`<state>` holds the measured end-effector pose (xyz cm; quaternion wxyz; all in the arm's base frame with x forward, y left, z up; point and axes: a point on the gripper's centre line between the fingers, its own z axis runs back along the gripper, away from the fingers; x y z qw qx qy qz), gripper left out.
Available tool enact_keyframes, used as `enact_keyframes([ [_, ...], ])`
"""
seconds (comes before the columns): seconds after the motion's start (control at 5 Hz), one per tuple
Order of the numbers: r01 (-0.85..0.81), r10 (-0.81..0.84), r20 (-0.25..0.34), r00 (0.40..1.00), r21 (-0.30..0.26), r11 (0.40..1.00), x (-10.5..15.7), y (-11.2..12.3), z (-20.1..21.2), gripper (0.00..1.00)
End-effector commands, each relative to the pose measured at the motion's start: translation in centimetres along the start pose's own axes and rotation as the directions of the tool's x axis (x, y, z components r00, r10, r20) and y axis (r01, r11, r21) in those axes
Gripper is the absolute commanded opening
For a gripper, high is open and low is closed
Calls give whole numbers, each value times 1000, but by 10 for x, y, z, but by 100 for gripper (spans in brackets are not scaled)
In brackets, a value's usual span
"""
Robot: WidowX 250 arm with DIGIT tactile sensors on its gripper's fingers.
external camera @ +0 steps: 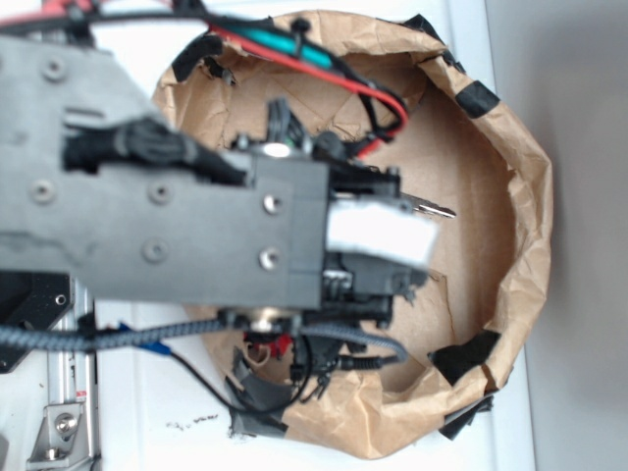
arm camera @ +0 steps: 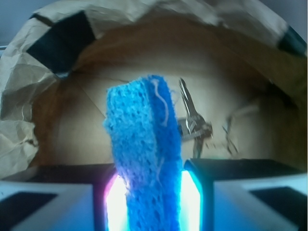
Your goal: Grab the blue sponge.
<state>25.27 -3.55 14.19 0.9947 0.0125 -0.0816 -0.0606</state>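
Blue sponge (arm camera: 144,159) stands on edge in the wrist view, pinched at its lower part between the two fingers (arm camera: 202,192) of the gripper (arm camera: 150,202); its top end sticks up free above them, w/ a pale thread down the right face. Fingers are closed tight against both flat sides, no gap showing, glowing pads pressed to the sponge. Around it: brown paper wall (arm camera: 29,96) curves up on left, back and right, crumpled, w/ black tape patches (arm camera: 60,41) near the rim. Brown floor (arm camera: 86,125) behind the sponge is bare on the left; to the right lies a bunch of keys (arm camera: 192,122), apart from the sponge and further back. In the exterior view the arm (external camera: 177,216) covers most of the bin's left half, so the sponge can't be seen there; gripper end sits over the middle of the bin, a key tip (external camera: 437,208) poking out just beside it. Right part of the bin floor (external camera: 481,235) is open, paper rim (external camera: 530,196) well apart from the gripper on that side. White table (external camera: 186,392) shows at lower left, outside the wall. Red and black cables (external camera: 324,69) run across the upper rim.
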Motion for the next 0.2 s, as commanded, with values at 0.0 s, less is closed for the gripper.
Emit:
enact_keyframes([
  [0.0,-147,149,32,988,-54,988,5,-4,30,0],
])
